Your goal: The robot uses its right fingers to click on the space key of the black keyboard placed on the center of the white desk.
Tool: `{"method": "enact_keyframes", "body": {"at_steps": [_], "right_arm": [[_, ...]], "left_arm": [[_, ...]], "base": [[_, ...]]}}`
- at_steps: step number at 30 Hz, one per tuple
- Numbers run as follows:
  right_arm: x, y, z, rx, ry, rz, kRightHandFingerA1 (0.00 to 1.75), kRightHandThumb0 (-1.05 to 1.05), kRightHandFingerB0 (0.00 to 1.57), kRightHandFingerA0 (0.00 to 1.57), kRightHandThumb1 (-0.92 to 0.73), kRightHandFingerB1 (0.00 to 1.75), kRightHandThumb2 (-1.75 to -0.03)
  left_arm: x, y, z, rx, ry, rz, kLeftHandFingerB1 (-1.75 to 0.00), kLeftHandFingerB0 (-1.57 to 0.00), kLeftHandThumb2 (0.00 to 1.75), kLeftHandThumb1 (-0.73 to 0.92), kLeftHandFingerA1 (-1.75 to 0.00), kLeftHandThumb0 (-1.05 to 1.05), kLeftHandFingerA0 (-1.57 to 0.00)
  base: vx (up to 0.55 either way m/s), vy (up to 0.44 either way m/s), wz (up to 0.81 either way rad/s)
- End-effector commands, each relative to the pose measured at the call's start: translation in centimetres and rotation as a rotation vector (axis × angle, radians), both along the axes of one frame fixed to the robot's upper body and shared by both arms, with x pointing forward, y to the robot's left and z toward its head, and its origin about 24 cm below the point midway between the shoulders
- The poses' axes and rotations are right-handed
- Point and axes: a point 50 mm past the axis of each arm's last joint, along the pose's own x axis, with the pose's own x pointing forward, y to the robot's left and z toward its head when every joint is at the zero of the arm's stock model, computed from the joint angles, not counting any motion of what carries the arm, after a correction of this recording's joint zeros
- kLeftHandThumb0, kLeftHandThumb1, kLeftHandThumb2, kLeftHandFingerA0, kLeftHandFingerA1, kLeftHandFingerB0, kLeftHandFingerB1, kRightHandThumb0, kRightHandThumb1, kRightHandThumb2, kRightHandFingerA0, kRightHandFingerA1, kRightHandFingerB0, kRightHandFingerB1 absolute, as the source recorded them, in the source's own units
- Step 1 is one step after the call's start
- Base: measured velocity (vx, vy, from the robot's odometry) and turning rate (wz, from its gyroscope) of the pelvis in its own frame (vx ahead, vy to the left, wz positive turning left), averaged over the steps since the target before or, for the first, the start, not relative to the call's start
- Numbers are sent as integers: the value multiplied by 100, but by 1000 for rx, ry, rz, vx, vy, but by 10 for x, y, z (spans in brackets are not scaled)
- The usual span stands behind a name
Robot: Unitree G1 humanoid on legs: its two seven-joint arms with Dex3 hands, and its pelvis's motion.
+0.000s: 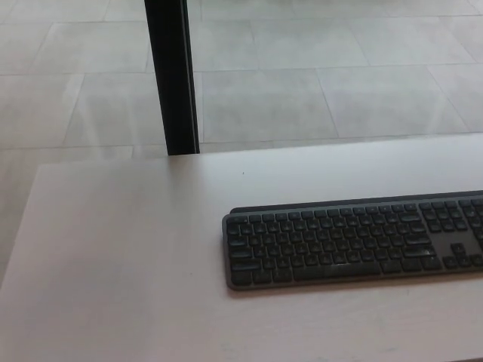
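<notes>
Neither the right hand nor the left hand appears in the head view, so the state of the fingers cannot be told, nor which hand lies nearer the target. The black keyboard rests flat on the white counter, lying toward the right of the view, with its right end cut off by the picture edge. Its long axis runs left to right, nearly parallel to the counter's near edge and tilted slightly. The space key sits in the bottom row, the row closest to the robot, near the middle of the visible span of keys. Judged from this layout, the right hand would have to enter from the picture's right and descend onto that near row. No containers are present. Beyond the counter stands a dark vertical post against a tiled floor.
</notes>
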Motion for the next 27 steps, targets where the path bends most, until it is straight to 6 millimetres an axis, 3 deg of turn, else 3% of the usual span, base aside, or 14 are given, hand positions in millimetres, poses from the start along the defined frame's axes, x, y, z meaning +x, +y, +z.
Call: {"method": "enact_keyframes", "body": {"at_steps": [1, 2, 3, 4, 5, 6, 9, 12, 18, 19, 21, 23, 25, 27], "right_arm": [[-13, -32, 30, 87, -250, -281, 92, -41, 49, 84, -47, 71, -76], [-14, -36, 35, 78, -277, -299, 90, -42, 46, 85, -47, 71, -75], [-14, -44, 43, 75, -326, -392, 85, -50, 55, 95, -52, 73, -69], [-15, -48, 46, 76, -347, -433, 90, -62, 48, 91, -65, 73, -62], [-15, -51, 50, 78, -372, -458, 91, -47, 55, 98, -51, 75, -72], [-14, -61, 65, 85, -456, -519, 89, -48, 49, 85, -55, 77, -73], [-10, -70, 82, 108, -553, -582, 91, -50, 47, 83, -53, 79, -72], [-5, -76, 101, 73, -591, -572, 86, -55, 59, 85, -53, 80, -72], [28, -82, 156, 65, -774, -527, 72, -55, 59, 78, -58, 67, -64], [28, -82, 156, 68, -773, -529, 72, -55, 59, 78, -58, 67, -64], [47, -76, 181, 6, -792, -453, 61, -57, 59, 75, -62, 55, -59], [67, -60, 200, -22, -804, -350, 58, -56, 65, 82, -59, 50, -59], [82, -43, 210, -27, -804, -254, 59, -51, 73, 92, -56, 47, -57], [90, -32, 213, -37, -783, -208, 59, -51, 73, 92, -56, 47, -57]], "left_arm": [[-10, 22, 14, -57, -159, 260, -53, -55, 62, 73, -66, -55, -73], [-10, 22, 13, -57, -158, 260, -52, -54, 62, 74, -65, -54, -73], [-11, 22, 13, -54, -154, 260, -53, -56, 62, 74, -66, -54, -74], [-10, 22, 13, -54, -153, 260, -54, -56, 62, 74, -66, -55, -73], [-10, 22, 13, -55, -153, 260, -53, -56, 62, 74, -66, -54, -74], [-10, 21, 13, -59, -155, 261, -53, -54, 62, 74, -66, -54, -71], [-11, 22, 13, -64, -155, 264, -53, -54, 62, 75, -66, -53, -70], [-13, 22, 12, -61, -148, 265, -53, -56, 62, 75, -68, -55, -74], [-13, 22, 11, -60, -145, 277, -53, -56, 62, 74, -67, -56, -76], [-13, 22, 11, -61, -145, 277, -53, -56, 62, 74, -67, -56, -76], [-14, 22, 11, -62, -146, 279, -53, -56, 62, 74, -68, -56, -76], [-15, 21, 10, -60, -146, 275, -53, -57, 62, 74, -68, -56, -76], [-14, 21, 10, -66, -153, 276, -53, -55, 62, 74, -65, -54, -73], [-14, 21, 10, -69, -156, 279, -53, -55, 62, 74, -65, -54, -73]], "base": [[0, 0, 0], [0, 0, 0], [0, 0, 0], [0, 0, 0], [0, 0, 0], [0, 0, 0], [0, 0, 0], [0, 0, 0], [0, 0, 0], [0, 0, 0], [0, 0, 0], [0, 0, 0], [0, 0, 0], [0, 0, 0]]}}
